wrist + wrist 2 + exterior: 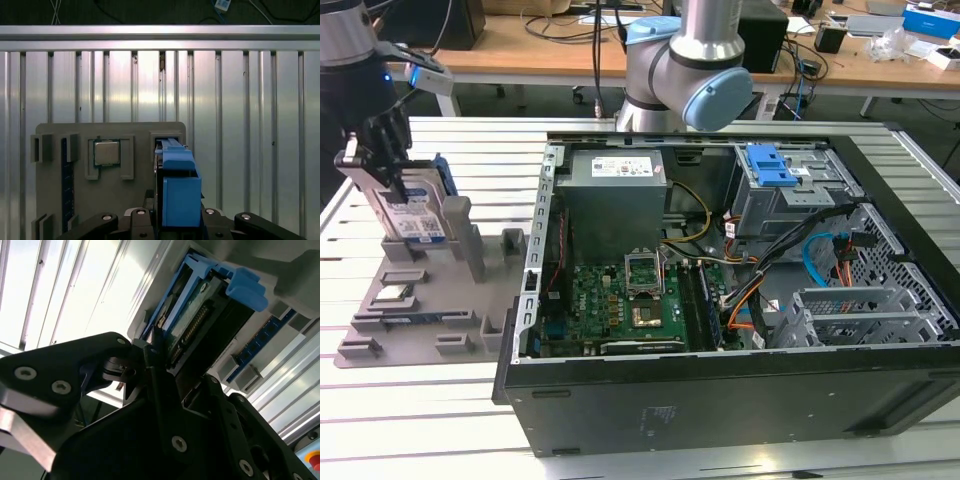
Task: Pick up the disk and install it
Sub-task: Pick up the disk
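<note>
The disk's flat faces take the squeeze, so the step in hand, lifting the disk (418, 218) out of the tray (430, 322), looks best done straight up along its slot, with no twist, until its lower edge is free of the tray's posts. In the exterior view the gripper (390, 168) stands over the tray's far left corner, jaws narrowed onto the disk's upper end. The hold seems firm, but it cannot be told whether the disk's foot sits in the slot or just above it. The disk stands on edge: silver metal, a blue-and-white label on its face, a bright blue bracket round it. A chip (392, 293) lies in the tray nearer the camera. Right of the tray, the case (720, 400) lies open.
</note>
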